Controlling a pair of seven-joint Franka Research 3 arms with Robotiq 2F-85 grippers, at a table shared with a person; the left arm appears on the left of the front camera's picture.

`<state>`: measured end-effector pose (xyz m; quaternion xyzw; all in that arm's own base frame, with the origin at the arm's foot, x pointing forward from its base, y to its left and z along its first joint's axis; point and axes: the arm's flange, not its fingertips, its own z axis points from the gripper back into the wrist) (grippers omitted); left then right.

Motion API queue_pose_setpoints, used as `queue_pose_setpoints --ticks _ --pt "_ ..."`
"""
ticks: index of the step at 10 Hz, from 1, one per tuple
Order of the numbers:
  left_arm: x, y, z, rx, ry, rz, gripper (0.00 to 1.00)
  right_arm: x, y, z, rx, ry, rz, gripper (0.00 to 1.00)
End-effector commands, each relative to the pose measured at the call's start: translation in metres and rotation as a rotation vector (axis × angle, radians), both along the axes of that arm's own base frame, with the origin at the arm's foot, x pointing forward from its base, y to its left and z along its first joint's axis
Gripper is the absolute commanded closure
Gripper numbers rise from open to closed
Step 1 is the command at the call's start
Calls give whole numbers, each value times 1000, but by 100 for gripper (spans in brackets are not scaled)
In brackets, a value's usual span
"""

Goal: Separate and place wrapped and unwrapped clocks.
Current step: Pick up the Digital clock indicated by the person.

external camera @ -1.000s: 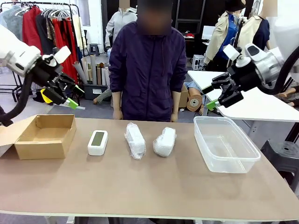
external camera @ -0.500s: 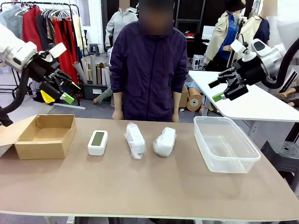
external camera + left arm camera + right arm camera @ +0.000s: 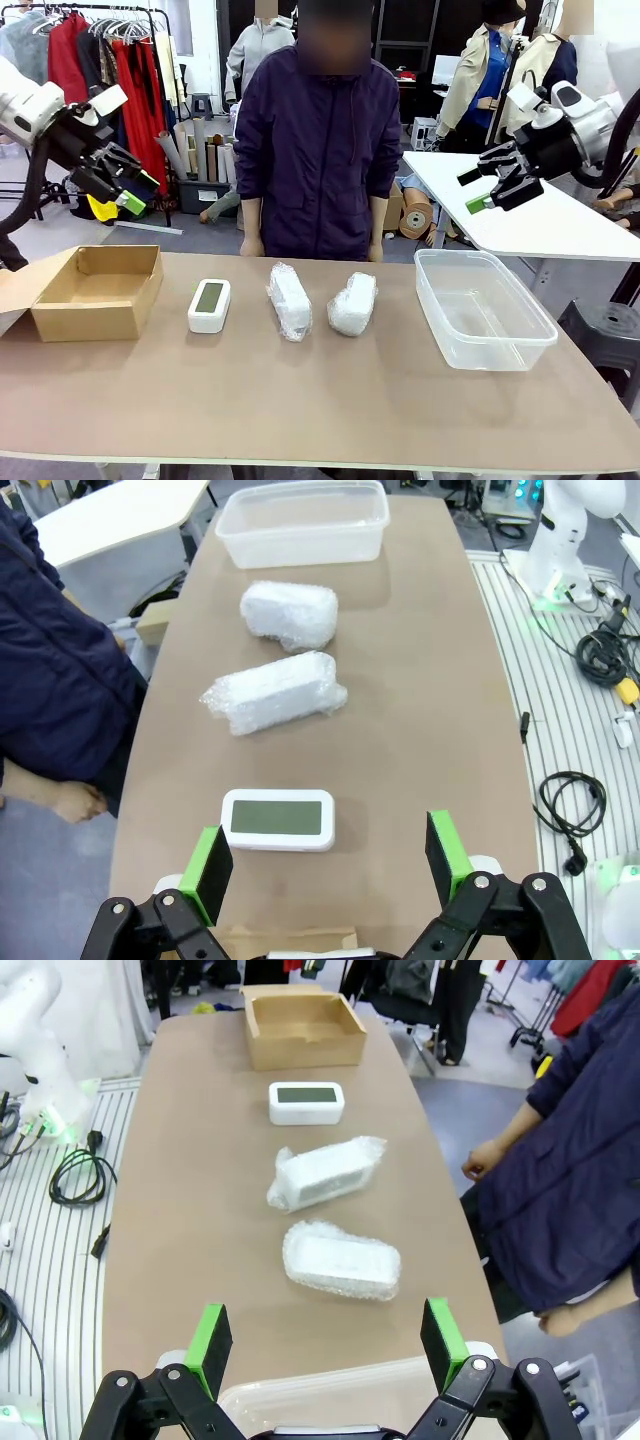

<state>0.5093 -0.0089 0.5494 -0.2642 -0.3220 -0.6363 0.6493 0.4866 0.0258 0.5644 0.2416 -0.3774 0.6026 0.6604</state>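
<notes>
A bare white clock [image 3: 209, 304] with a grey-green screen lies on the brown table, left of two bubble-wrapped clocks [image 3: 289, 299] [image 3: 352, 303]. The left wrist view looks down on the bare clock [image 3: 278, 819] and both wrapped bundles [image 3: 275, 692] [image 3: 289, 613]. From the right wrist, the wrapped pair [image 3: 341, 1259] [image 3: 327, 1173] and the bare clock [image 3: 306, 1102] line up along the table. My left gripper [image 3: 128, 190] hangs open high above the cardboard box. My right gripper [image 3: 497, 186] hangs open high over the plastic tub. Nothing is between either pair of fingers.
An open cardboard box [image 3: 97, 290] sits at the table's left end and a clear plastic tub [image 3: 483, 308] at the right end. A person in a dark jacket [image 3: 316, 150] stands at the far edge, hands down. A white table [image 3: 540, 215] stands behind right.
Both arms have risen and drawn outward: the left gripper up and to the left, the right gripper up and to the right. The clocks, box and tub have not moved.
</notes>
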Motion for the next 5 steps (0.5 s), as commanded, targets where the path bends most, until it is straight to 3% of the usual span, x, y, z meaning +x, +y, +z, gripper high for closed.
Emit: queue_pose_setpoints --ticks 1,5 --pt "5 -2 1 -14 4 -14 0 7 2 3 43 -15 39 0" --pt "0 0 0 0 0 0 0 0 0 0 0 0 0 0"
